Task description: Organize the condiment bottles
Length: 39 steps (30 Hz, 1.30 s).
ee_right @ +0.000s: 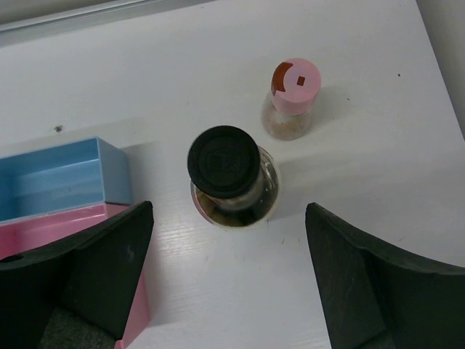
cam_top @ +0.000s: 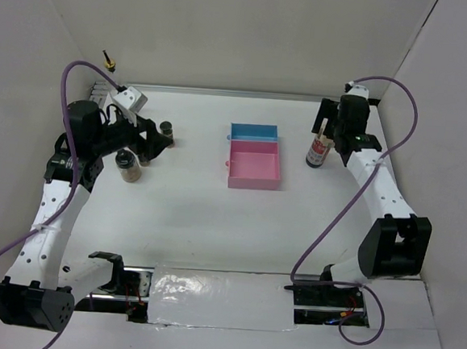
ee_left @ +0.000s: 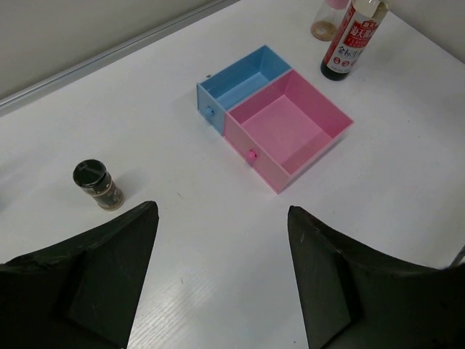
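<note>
A tall clear bottle with a black cap and red label [cam_top: 318,153] stands right of the trays. It also shows in the right wrist view [ee_right: 225,163] and the left wrist view [ee_left: 351,40]. A small pink-capped jar [ee_right: 293,98] stands just behind it. My right gripper [ee_right: 229,218] is open above the bottle, touching nothing; in the top view [cam_top: 332,135] it hovers over it. Dark-lidded spice jars stand at the left [cam_top: 167,129] [cam_top: 127,166]; one shows in the left wrist view [ee_left: 96,183]. My left gripper [ee_left: 221,218] is open and empty between them [cam_top: 157,143]. A yellow-black fitting [cam_top: 107,59] shows at the back left.
A blue shallow tray [cam_top: 254,132] and a pink shallow tray [cam_top: 254,164] sit joined in the middle of the table; both hold nothing. White walls close in the table at the back and both sides. Purple cables loop off both arms.
</note>
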{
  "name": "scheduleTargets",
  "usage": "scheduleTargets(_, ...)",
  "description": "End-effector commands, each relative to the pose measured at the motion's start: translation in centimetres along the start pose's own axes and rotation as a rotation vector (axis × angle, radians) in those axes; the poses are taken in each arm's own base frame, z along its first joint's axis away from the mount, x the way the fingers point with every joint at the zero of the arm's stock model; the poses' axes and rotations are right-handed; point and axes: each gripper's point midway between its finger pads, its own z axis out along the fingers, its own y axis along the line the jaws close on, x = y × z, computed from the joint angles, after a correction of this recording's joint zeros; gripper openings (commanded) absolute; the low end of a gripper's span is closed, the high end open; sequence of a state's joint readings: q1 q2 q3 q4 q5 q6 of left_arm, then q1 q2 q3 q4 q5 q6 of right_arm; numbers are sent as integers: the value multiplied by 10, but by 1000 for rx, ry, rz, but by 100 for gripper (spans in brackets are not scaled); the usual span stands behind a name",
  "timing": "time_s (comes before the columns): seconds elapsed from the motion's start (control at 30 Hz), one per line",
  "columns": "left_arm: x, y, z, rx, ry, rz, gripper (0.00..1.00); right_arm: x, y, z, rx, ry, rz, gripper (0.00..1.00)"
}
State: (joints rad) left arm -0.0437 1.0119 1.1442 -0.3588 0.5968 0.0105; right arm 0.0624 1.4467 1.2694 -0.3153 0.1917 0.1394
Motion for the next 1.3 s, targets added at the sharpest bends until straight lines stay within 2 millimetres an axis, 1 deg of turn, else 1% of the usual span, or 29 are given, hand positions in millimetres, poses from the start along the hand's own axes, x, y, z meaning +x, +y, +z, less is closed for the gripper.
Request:
scheduleTargets(0.0, -5, -3, -2, 4, -17, -20, 84, -19, 7, 13, 56, -106, 17, 90)
scheduleTargets(0.1, -6, 1, 0, -10, -20, -8, 84, -22, 18, 21, 37, -131, -5, 86)
scheduleTargets(0.13, -6, 2, 1, -8, -20, -8, 85, -26, 20, 21, 39, -142, -9, 82)
scheduleTargets(0.17, -5, 3, 2, -10, -18, -8, 85, -28, 18, 22, 65, -150, -13, 81)
scheduleTargets(0.2, -4, 3, 2, -11, -16, -9, 85, -27, 20, 24, 72, -149, -17, 78)
scheduleTargets(0.23, -2, 3, 3, -9, -13, -12, 85, -28, 20, 24, 83, -157, -15, 78)
scheduleTargets(0.33, 1, 3, 5, -4, -7, -18, 86, -26, 11, 30, 144, -153, -17, 74)
scheduleTargets(0.37, 1, 3, 5, -1, -5, -20, 86, -23, 10, 35, 154, -142, -21, 69)
scheduleTargets(0.43, 1, 1, 5, 8, -4, -21, 86, -24, 11, 37, 154, -141, -24, 62)
scheduleTargets(0.47, 2, 0, 6, 20, -2, -22, 86, -25, 11, 38, 155, -143, -23, 52)
scheduleTargets(0.53, 3, -2, 6, 33, -1, -23, 86, -26, 13, 39, 153, -148, -23, 40)
scheduleTargets(0.57, 2, -3, 6, 36, -2, -22, 86, -28, 14, 38, 151, -153, -21, 22)
scheduleTargets(0.6, 3, -3, 6, 36, -1, -24, 86, -36, 19, 33, 130, -169, -27, 7)
scheduleTargets(0.63, 3, -3, 6, 36, 0, -25, 86, -36, 22, 32, 125, -168, -37, 0)
scheduleTargets(0.7, 4, -3, 6, 33, 2, -26, 86, -52, 32, 21, 105, -203, -49, 0)
scheduleTargets(0.73, 5, -2, 6, 29, 2, -26, 86, -59, 46, 13, 85, -222, -77, 0)
scheduleTargets(0.77, 6, -2, 6, 27, 4, -28, 86, -73, 52, 4, 78, -256, -77, 0)
scheduleTargets(0.8, 8, -1, 7, 27, 7, -30, 86, -83, 55, -6, 95, -287, -77, 0)
scheduleTargets(0.83, 8, -2, 7, 29, 6, -28, 86, -91, 67, -16, 79, -311, -89, 0)
scheduleTargets(0.9, 10, -2, 8, 37, 11, -32, 85, -126, 82, -41, 55, -389, -65, 0)
scheduleTargets(0.97, 10, -3, 8, 40, 11, -33, 85, -140, 93, -52, 33, -421, -52, 0)
scheduleTargets(1.0, 9, -3, 8, 41, 8, -32, 85, -143, 96, -54, 39, -427, -78, 0)
scheduleTargets(1.03, 10, -2, 9, 43, 11, -35, 85, -148, 109, -61, 17, -441, -81, 0)
scheduleTargets(1.07, 9, -3, 9, 44, 10, -34, 85, -149, 113, -63, 22, -444, -85, 0)
scheduleTargets(1.1, 8, -2, 9, 41, 6, -31, 85, -147, 117, -61, 34, -442, -88, 0)
scheduleTargets(1.13, 8, -2, 9, 41, 7, -32, 85, -148, 129, -65, 10, -446, -91, 0)
scheduleTargets(1.17, 8, -1, 9, 37, 9, -33, 85, -147, 136, -65, -11, -445, -91, 0)
scheduleTargets(1.23, 8, 0, 9, 30, 7, -31, 85, -141, 160, -65, -84, -442, -101, 0)
scheduleTargets(1.27, 9, 0, 9, 28, 8, -32, 85, -139, 167, -64, -104, -439, -93, 0)
